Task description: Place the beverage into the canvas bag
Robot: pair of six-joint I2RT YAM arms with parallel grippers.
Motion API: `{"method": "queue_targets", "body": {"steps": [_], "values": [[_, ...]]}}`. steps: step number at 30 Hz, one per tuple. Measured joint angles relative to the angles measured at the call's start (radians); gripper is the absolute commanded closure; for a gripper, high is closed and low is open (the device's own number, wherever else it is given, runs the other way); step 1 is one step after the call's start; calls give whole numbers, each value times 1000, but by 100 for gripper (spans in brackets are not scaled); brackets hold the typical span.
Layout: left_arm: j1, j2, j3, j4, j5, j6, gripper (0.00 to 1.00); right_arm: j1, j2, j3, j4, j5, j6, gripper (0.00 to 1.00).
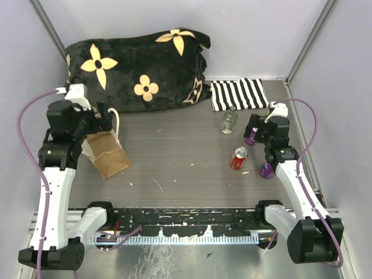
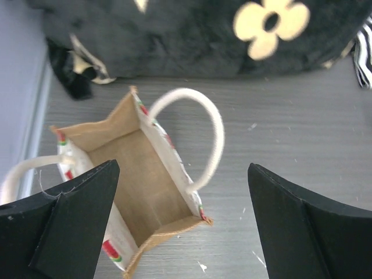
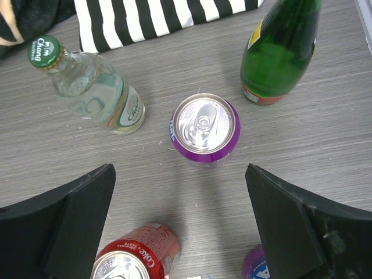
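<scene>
Jaws of the right gripper [image 3: 179,174] stand spread over the upright purple can [image 3: 204,129]; a straight, centred descent should grip it cleanly. Left gripper [image 2: 183,165], likewise released, hovers above the open canvas bag [image 2: 148,174] beside the cushion [image 2: 192,35].

Bright, even light from overhead leaves only short, soft shadows on the grey wood-grain tabletop [image 1: 174,151]. Mild glare sits on the silver lid of the purple aluminium can [image 3: 204,125]. The left wrist view is slightly soft, most at the far black flowered plush cushion [image 2: 192,40].
</scene>
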Motion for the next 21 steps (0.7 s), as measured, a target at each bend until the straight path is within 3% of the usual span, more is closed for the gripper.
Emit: {"method": "queue_targets", "body": {"steps": [5,12,21], "values": [[118,82,76,-27,-46,-41,2,0,6,18,-5,-35,-16,0],[138,218,72,-31,-83,-12,2,0,12,48,-69,-105,-17,0],[242,553,266,-53,-43,15,5,0,26,128,-174,-190,-16,2]]}}
